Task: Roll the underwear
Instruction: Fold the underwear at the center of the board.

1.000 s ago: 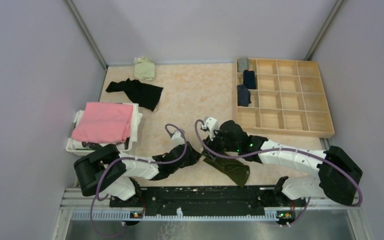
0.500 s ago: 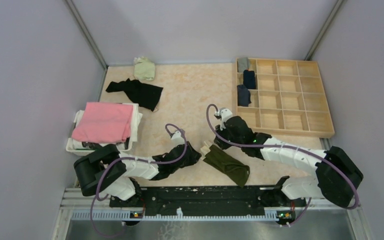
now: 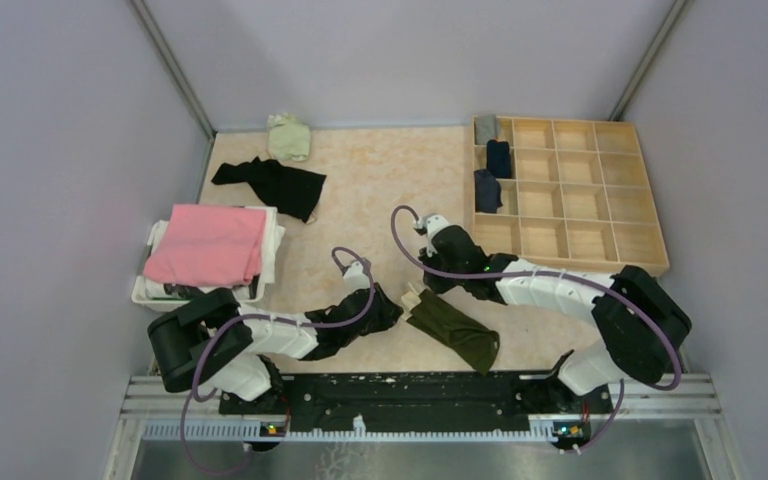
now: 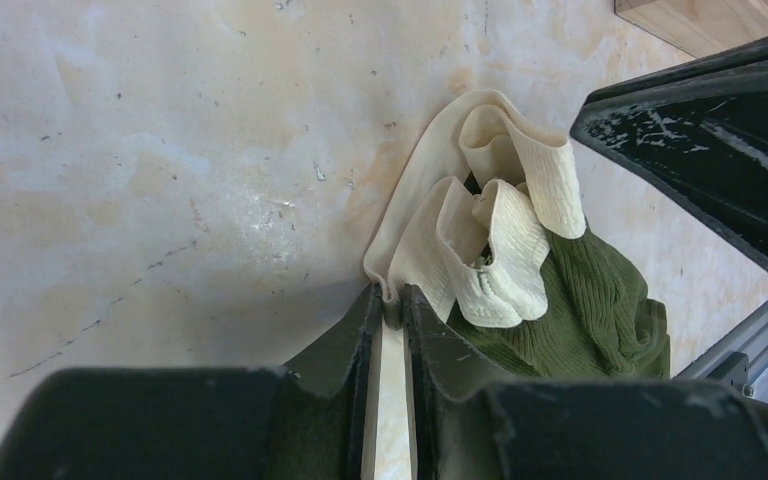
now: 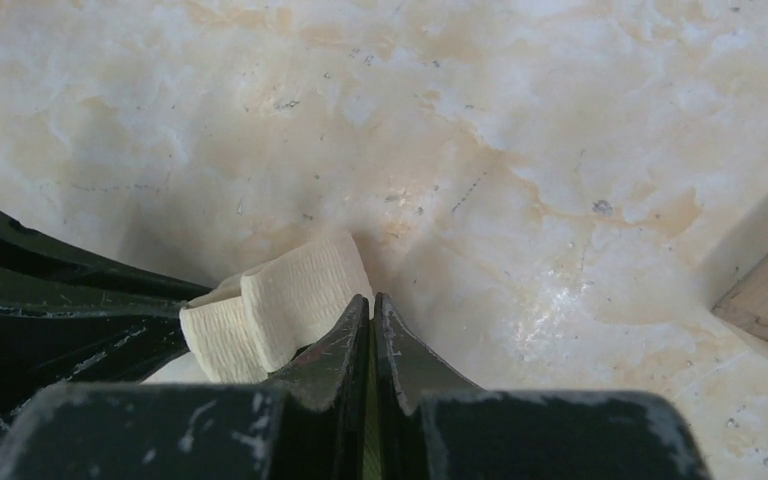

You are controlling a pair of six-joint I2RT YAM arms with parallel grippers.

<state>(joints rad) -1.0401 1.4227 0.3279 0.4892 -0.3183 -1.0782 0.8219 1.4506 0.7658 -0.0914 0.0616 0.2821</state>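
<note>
- At 6 o'clock on the tabletop (image 3: 390, 180), close to the near edge, the olive underwear (image 3: 455, 332) lies bunched. Its cream waistband (image 4: 505, 250) sits at the 10 o'clock end and the body trails toward 4 o'clock.
- The left pincer (image 4: 392, 300) is clamped on the waistband's edge.
- The right pincer (image 5: 372, 305) is closed just beside a waistband fold; whether it pinches any cloth cannot be told.
- The cloth looks like a light, limp ribbed knit, likely to sag and crumple rather than hold a shape.
- The best hold is probably the thicker elastic waistband, taken at two spread corners to flatten it before rolling.
</note>
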